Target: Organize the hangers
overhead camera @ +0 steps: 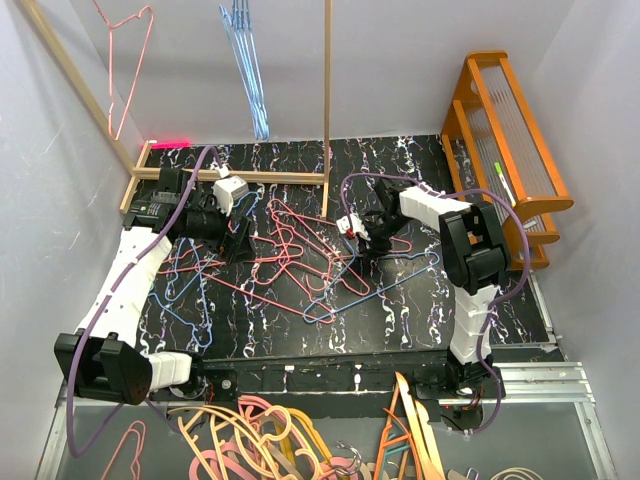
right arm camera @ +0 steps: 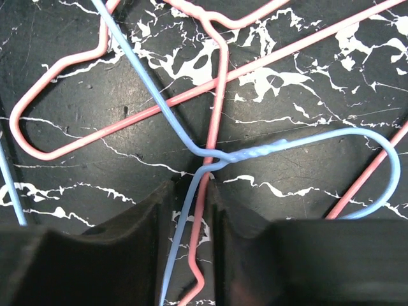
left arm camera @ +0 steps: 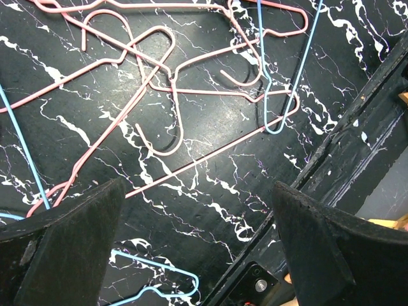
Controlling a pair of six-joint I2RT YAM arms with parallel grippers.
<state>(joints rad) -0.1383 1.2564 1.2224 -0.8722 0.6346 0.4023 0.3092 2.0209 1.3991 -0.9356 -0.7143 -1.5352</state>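
The right pincer [right arm camera: 189,191] has its dark fingers drawn close on the thin stem of a blue hanger [right arm camera: 255,153] just below its twisted neck, with a pink wire [right arm camera: 220,95] caught beside it, though the fingertips hide the contact itself. The left pincer [left arm camera: 197,217] gapes wide, holding nothing, above the heap's left part. The hangers [overhead camera: 290,255], thin pink and light blue wire triangles with hooks, lie tangled across the middle of the counter [overhead camera: 400,310], glossy black with white marble veins between pale grey walls; past its far edge, hung blue hangers [overhead camera: 245,60] are cut off at the top.
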